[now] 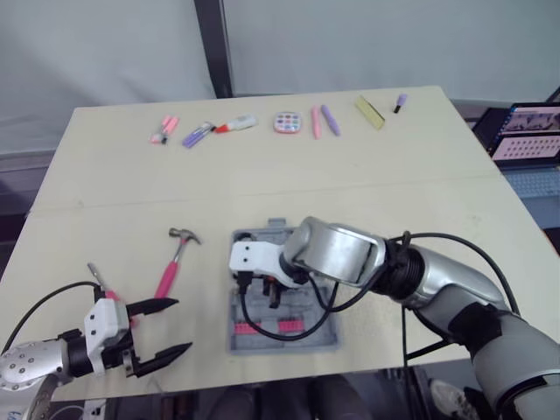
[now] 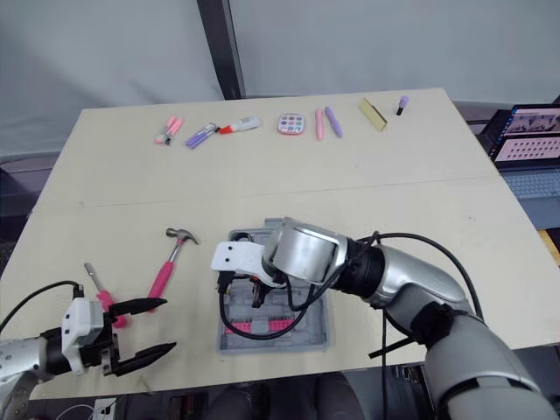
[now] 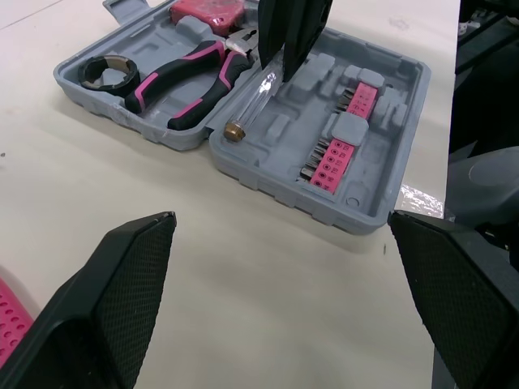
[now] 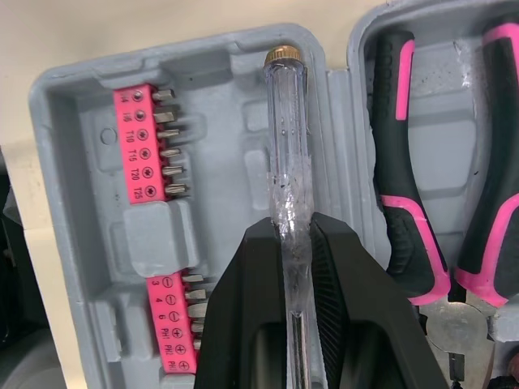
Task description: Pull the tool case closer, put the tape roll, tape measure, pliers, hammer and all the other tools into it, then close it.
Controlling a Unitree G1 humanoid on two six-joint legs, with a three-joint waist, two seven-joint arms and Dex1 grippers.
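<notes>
The grey tool case (image 1: 289, 343) lies open near the table's front edge. Inside it are black-and-pink pliers (image 3: 186, 81), a tape roll (image 3: 109, 73), a red tape measure (image 3: 207, 10) and pink bit strips (image 3: 336, 150). My right gripper (image 4: 288, 231) hangs over the case, shut on a clear-handled screwdriver (image 4: 284, 154) whose brass end points toward the case's left edge. A pink-handled hammer (image 1: 175, 258) lies on the table left of the case. Further left is a small pink-handled screwdriver (image 1: 101, 282). My left gripper (image 1: 162, 332) stands open just above the table beside it, with nothing between its fingers.
Pens, markers, a small round palette and an eraser-like block (image 1: 369, 112) line the far side of the table. A laptop (image 1: 525, 131) stands off the table's right edge. The case sits close to the front edge, with bare table between it and the hammer.
</notes>
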